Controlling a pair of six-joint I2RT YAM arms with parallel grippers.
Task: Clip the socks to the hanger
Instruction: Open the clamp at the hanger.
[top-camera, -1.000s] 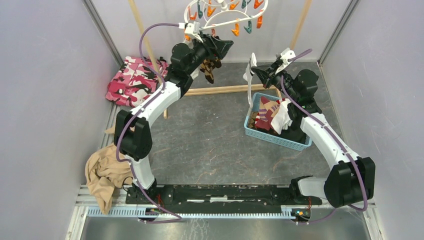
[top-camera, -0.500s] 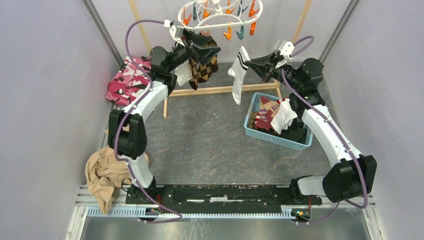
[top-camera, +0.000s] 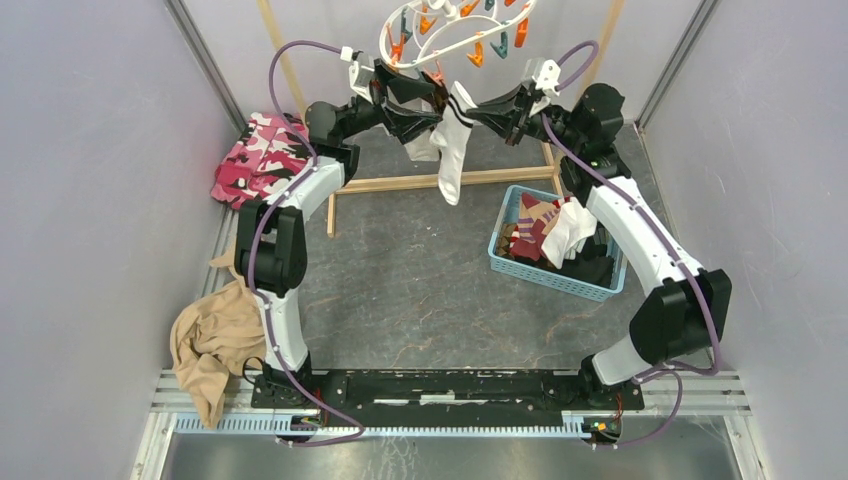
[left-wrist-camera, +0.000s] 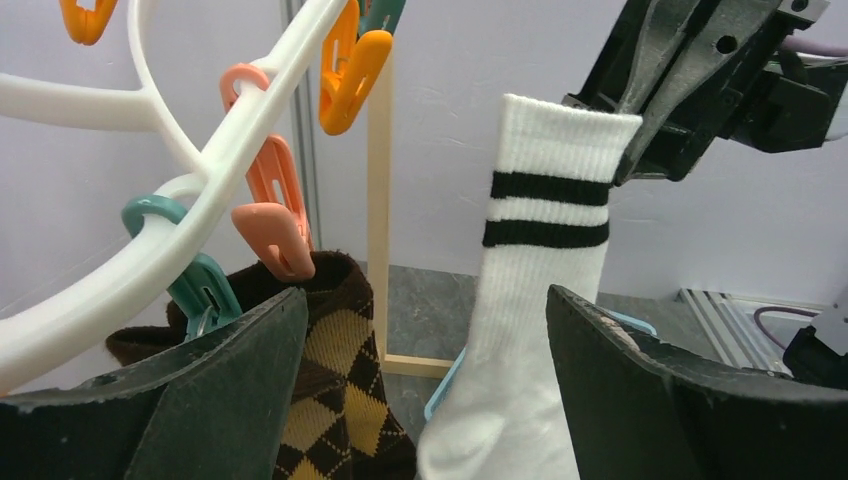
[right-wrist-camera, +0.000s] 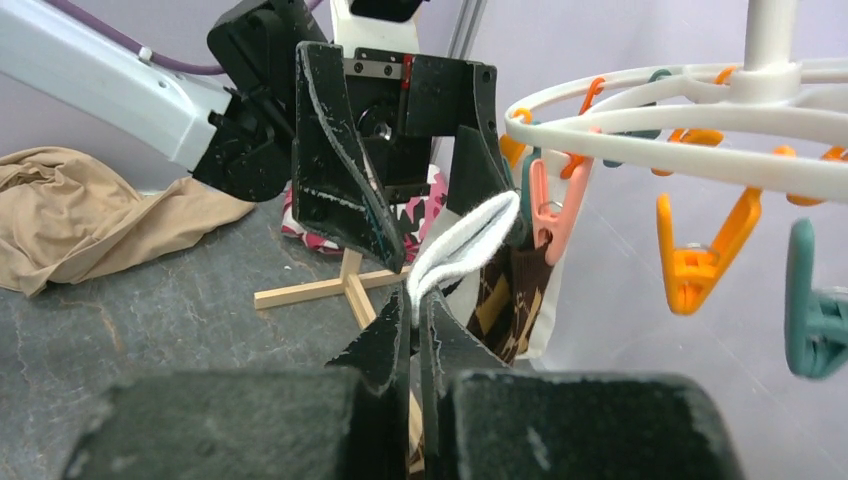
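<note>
Grey mottled floor (top-camera: 420, 290) and pale lilac walls (top-camera: 90, 150) all round, and up by the white hanger (left-wrist-camera: 90, 300) the right gripper (right-wrist-camera: 415, 310) is pinching the striped sock (left-wrist-camera: 540, 260) by its cuff while the left gripper (left-wrist-camera: 425, 330) gapes wide right beside it.

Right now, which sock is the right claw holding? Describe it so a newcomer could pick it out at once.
Look below the white hanger at the back. The striped sock hangs there, pinched at its cuff by the right claw. It is white with two black cuff bands, unlike the brown argyle sock clipped beside it.
</note>
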